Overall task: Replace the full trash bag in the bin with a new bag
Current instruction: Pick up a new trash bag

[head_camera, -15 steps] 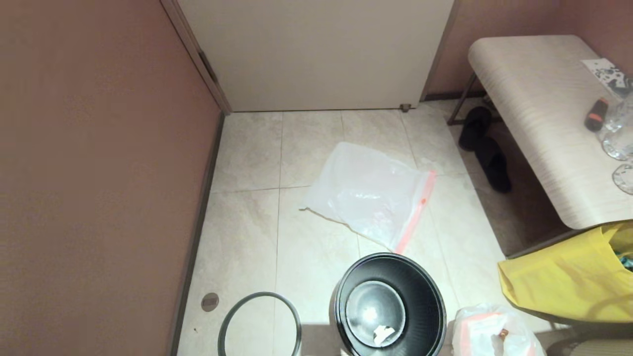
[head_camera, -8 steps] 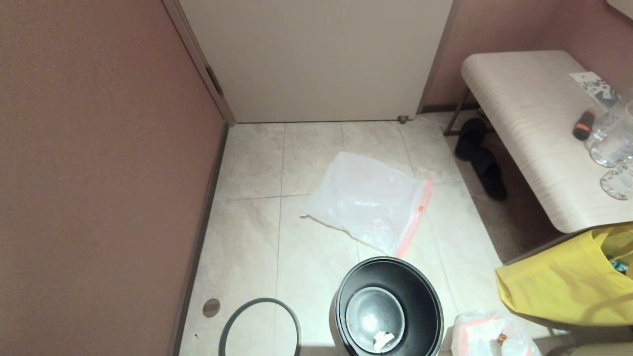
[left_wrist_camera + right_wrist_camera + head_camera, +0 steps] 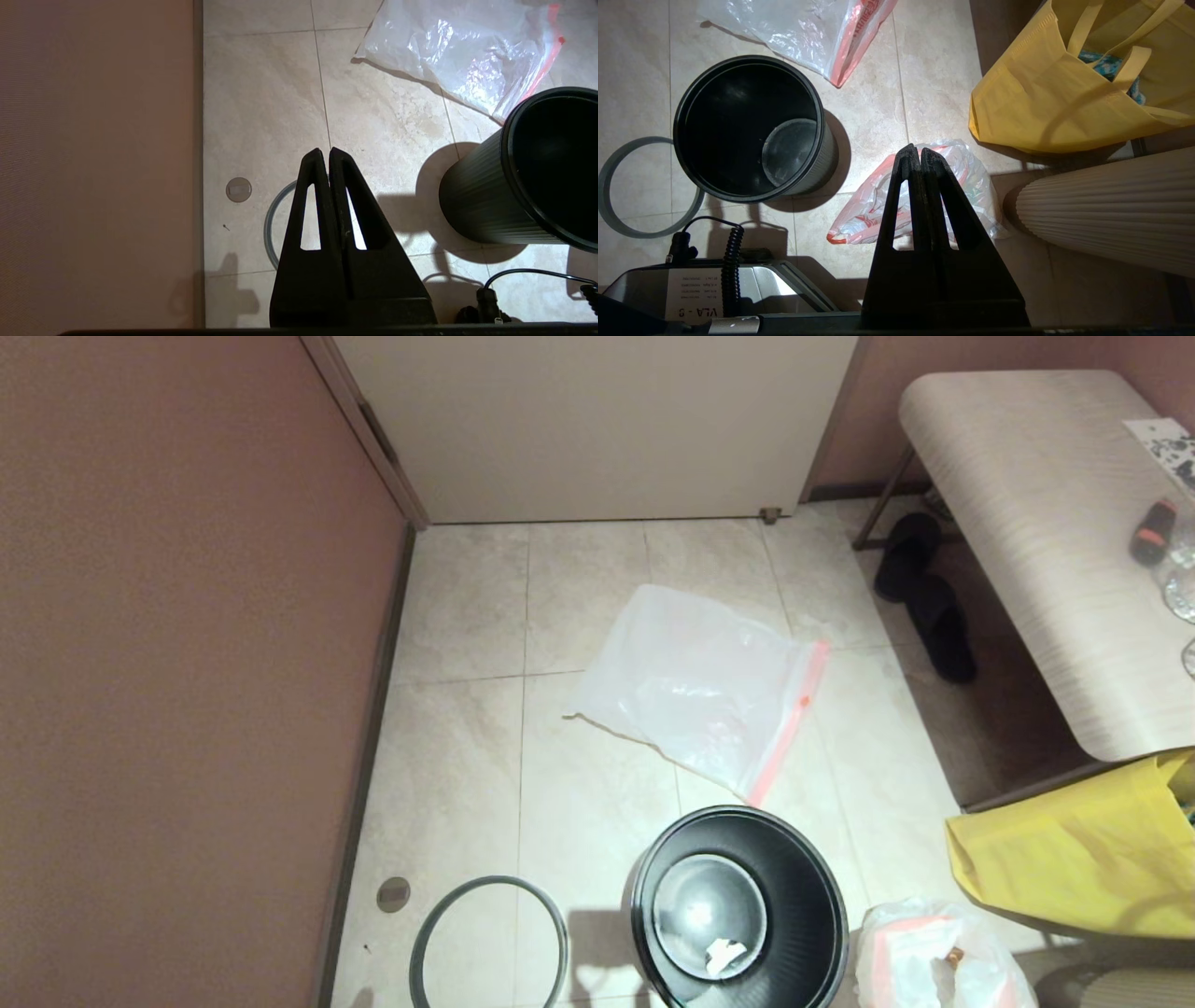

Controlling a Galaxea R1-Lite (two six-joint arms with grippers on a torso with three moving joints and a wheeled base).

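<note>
Bin (image 3: 747, 128) stands beside shut right gripper (image 3: 914, 151), full bag (image 3: 878, 205) beneath.

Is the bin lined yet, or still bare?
Bare: the bin shows black walls, one white scrap inside. The new bag lies flat on the floor.

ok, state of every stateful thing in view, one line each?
bin: upright, unlined, paper scrap inside
grey hoop rim: off, flat on floor
new bag: flat on floor
full trash bag: out, on floor
left gripper: shut, empty
right gripper: shut, empty
</note>
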